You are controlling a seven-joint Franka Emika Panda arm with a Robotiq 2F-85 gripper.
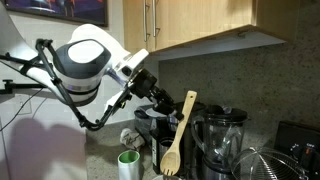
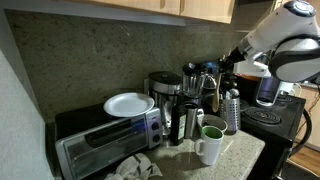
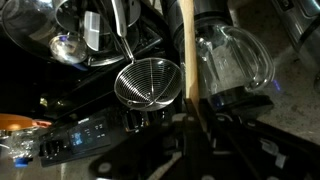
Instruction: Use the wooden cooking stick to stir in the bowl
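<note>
My gripper [image 1: 172, 104] is shut on the wooden cooking stick [image 1: 180, 128], a light-tan spatula. It hangs tilted, with its paddle down near the counter beside the blender. In the wrist view the stick [image 3: 186, 50] runs straight up from my jaws [image 3: 195, 115]. It also shows as a thin pale bar [image 2: 217, 95] below my gripper [image 2: 226, 72] in an exterior view. The bowl [image 2: 214, 122] shows only as a pale rim behind the white cup, under the stick. I cannot tell whether the paddle is inside it.
A white cup with green inside [image 2: 210, 141] [image 1: 128, 161] stands at the counter's front. A steel tumbler [image 2: 190, 124], a coffee maker [image 2: 164, 92] and a toaster oven [image 2: 105, 142] bearing a white plate [image 2: 128, 104] stand alongside. A blender [image 1: 222, 135] [image 3: 235, 55] and a wire strainer [image 3: 150, 82] are close. Cabinets hang overhead.
</note>
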